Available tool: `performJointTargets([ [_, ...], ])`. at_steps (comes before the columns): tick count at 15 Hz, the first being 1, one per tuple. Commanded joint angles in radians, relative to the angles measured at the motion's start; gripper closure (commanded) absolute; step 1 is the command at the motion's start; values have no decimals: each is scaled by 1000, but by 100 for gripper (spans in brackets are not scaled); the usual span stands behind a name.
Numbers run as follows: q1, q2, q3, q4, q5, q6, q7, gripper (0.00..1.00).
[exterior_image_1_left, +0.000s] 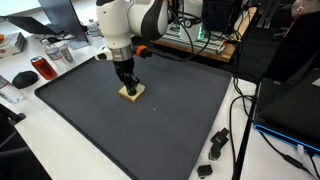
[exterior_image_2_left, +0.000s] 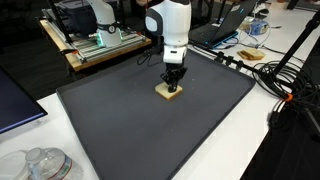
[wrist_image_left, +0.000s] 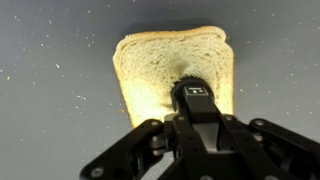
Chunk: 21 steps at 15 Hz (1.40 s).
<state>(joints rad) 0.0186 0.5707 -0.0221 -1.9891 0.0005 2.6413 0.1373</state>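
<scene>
A slice of white bread (wrist_image_left: 160, 62) lies flat on the dark grey mat (exterior_image_1_left: 160, 130); both exterior views show it near the middle of the mat's far half (exterior_image_1_left: 133, 94) (exterior_image_2_left: 169, 93). My gripper (wrist_image_left: 195, 90) points straight down over it with both fingers closed on a black object. In the wrist view the object's round end rests on the right part of the slice, where the crumb looks slightly dented. The black object shows between the fingers. The gripper (exterior_image_1_left: 127, 84) (exterior_image_2_left: 172, 83) hides part of the slice from above.
Off the mat stand a red object (exterior_image_1_left: 43, 68), a black mouse (exterior_image_1_left: 22, 78) and plastic bottles (exterior_image_1_left: 60, 52). Black clamps (exterior_image_1_left: 215, 145) and a laptop (exterior_image_1_left: 290, 110) sit at one side. A wooden bench (exterior_image_2_left: 100, 45) and cables (exterior_image_2_left: 290, 80) ring the mat.
</scene>
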Motion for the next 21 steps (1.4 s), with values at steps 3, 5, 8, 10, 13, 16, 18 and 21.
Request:
performJointTargets([
  [3,161,98,-127,20,-141,48,177,95],
  [5,203,96,-156,20,-189,37,223,95],
  [8,193,102,-139,30,-183,19,204,95],
  [10,162,107,-112,35,-153,12,168,95],
  [13,92,122,-55,52,-96,-3,91,95],
  [16,31,142,-17,78,-45,-24,28,95],
  [18,8,151,-5,93,-17,-40,5,95],
  [21,18,153,-16,105,-20,-59,21,95],
])
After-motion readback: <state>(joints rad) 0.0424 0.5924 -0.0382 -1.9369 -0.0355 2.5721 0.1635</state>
